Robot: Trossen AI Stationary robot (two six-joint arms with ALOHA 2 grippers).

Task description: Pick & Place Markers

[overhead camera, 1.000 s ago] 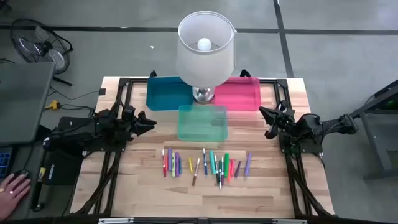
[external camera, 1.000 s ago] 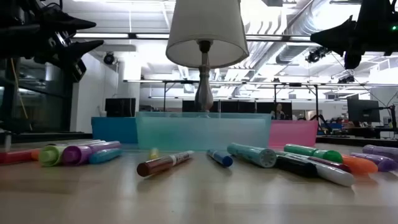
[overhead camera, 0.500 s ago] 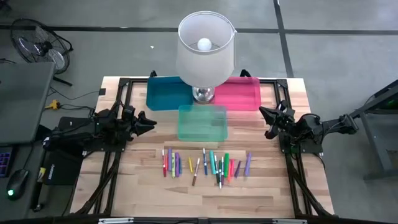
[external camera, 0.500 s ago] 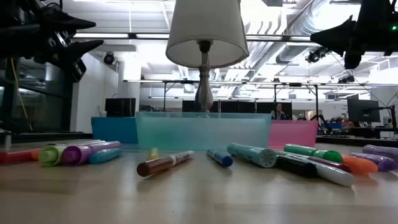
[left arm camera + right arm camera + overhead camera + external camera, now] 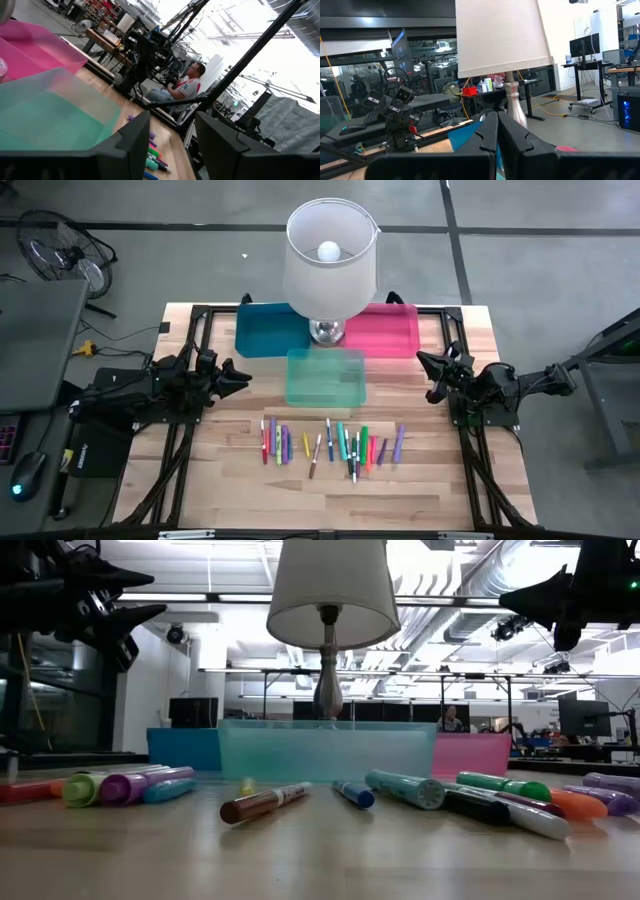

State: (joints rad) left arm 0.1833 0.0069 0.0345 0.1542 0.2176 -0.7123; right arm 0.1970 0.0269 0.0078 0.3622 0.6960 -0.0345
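Left gripper (image 5: 243, 377) hangs half-spread and empty; right gripper (image 5: 422, 372) hangs clenched on nothing. Markers (image 5: 330, 444) lie below both, toward my table edge, untouched. I'd descend over an outer marker, clear of its neighbours. Overlaps mid-row are hard to judge.

No legible text, label, brand, number or sign found in any view. The printing on the brown-barrelled marker (image 5: 262, 803) is too small to read.
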